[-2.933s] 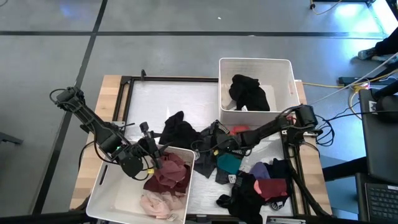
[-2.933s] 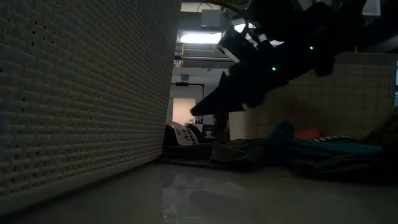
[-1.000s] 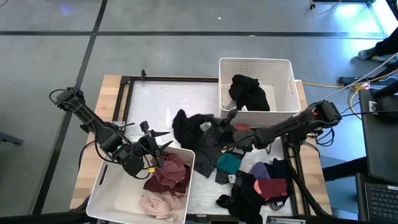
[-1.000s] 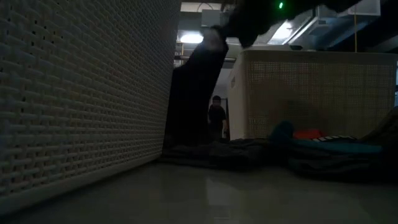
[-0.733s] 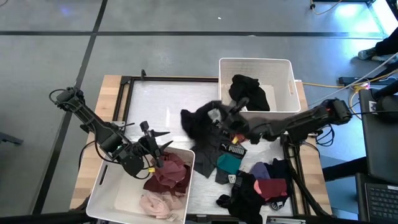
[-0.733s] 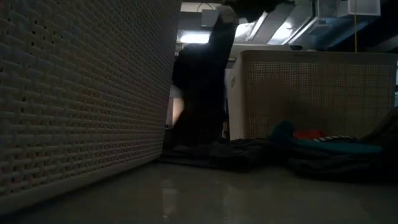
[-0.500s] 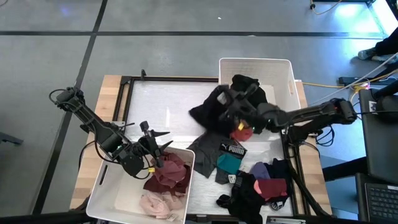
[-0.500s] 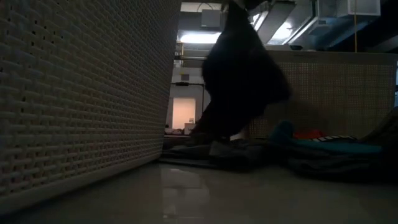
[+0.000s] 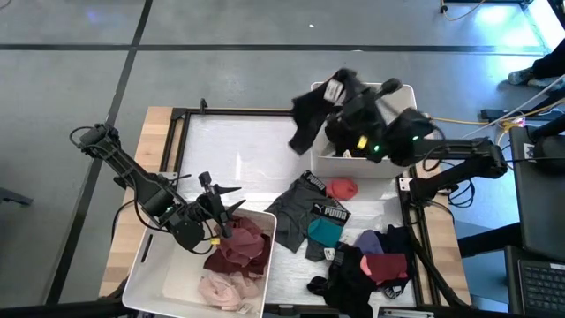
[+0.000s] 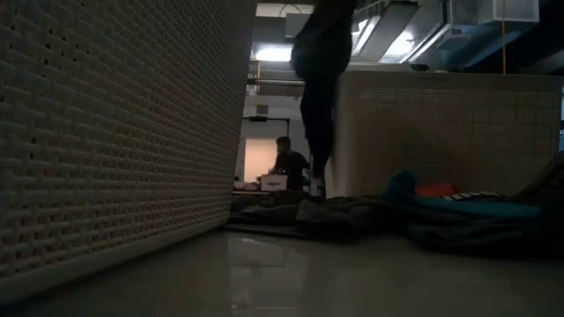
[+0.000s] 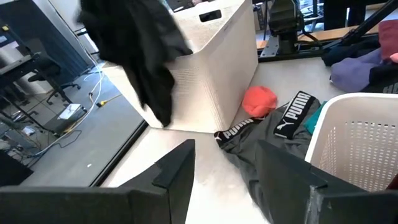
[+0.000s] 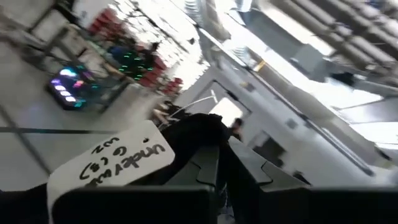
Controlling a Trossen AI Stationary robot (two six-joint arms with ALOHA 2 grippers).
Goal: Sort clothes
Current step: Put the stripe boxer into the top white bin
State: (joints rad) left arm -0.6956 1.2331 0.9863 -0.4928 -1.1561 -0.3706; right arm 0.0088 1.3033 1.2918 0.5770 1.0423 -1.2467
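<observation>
Above the upper-centre white bin's (image 9: 408, 106) near-left corner, the right pincer (image 9: 340, 86) grips a dangling black garment (image 9: 309, 119) whose tail hangs outside the rim, so releasing now could drop it onto the surface (image 9: 229, 146)

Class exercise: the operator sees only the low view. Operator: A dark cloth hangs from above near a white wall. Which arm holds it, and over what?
Observer: The right gripper, fingers shut, holds the black garment over the far white bin's edge.
Operator: Anything in that bin?
Observer: Yes, another black piece lies inside.
Operator: And the left arm?
Observer: The left gripper, fingers open and empty, sits at the near white bin, which holds maroon and pink clothes.
</observation>
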